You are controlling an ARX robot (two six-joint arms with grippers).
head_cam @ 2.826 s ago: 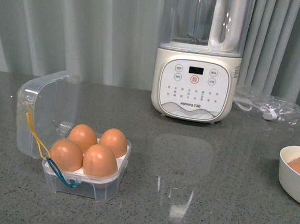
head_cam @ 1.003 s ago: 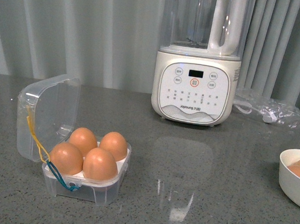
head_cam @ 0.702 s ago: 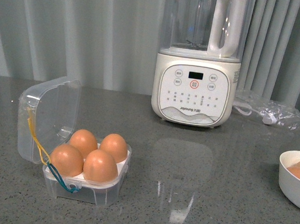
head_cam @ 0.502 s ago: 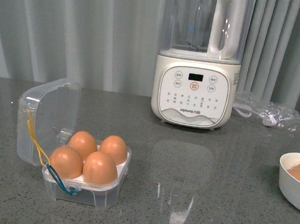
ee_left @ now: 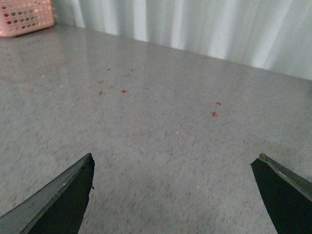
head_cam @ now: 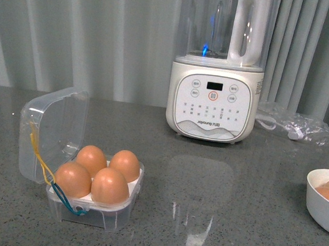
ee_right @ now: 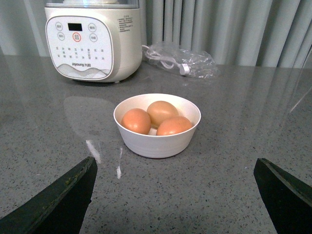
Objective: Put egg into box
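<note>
Change: everything in my front view has slid down a little since a moment ago, and a small blue light [head_cam: 205, 49] now shines in the blender jug.
Table [head_cam: 248, 221]: grey and speckled, with all the things standing on it.
Blender [head_cam: 214, 101]: big and white with a clear jug, at the back near the curtain.
Box [head_cam: 108, 216]: on the left side, well apart from the blender. Its clear lid [head_cam: 52, 131] stands open, tipped back to the left. Yellow and blue bands [head_cam: 41, 158] hang from lid to base.
Bowl [ee_right: 157, 141]: round and white, far to the right, with three brown eggs [ee_right: 162, 112] inside.
Plastic bag [head_cam: 295, 125]: crumpled, just right of the blender.
Pink basket [ee_left: 24, 17]: far off, at the table's edge.
Eggs in the box [head_cam: 110, 186]: four, one in each hole — I cannot tell which went in last.
Left gripper [ee_left: 174, 160]: spread wide, holding nothing, over bare table.
Right gripper [ee_right: 175, 162]: spread wide, holding nothing — the bowl sits ahead of it.
</note>
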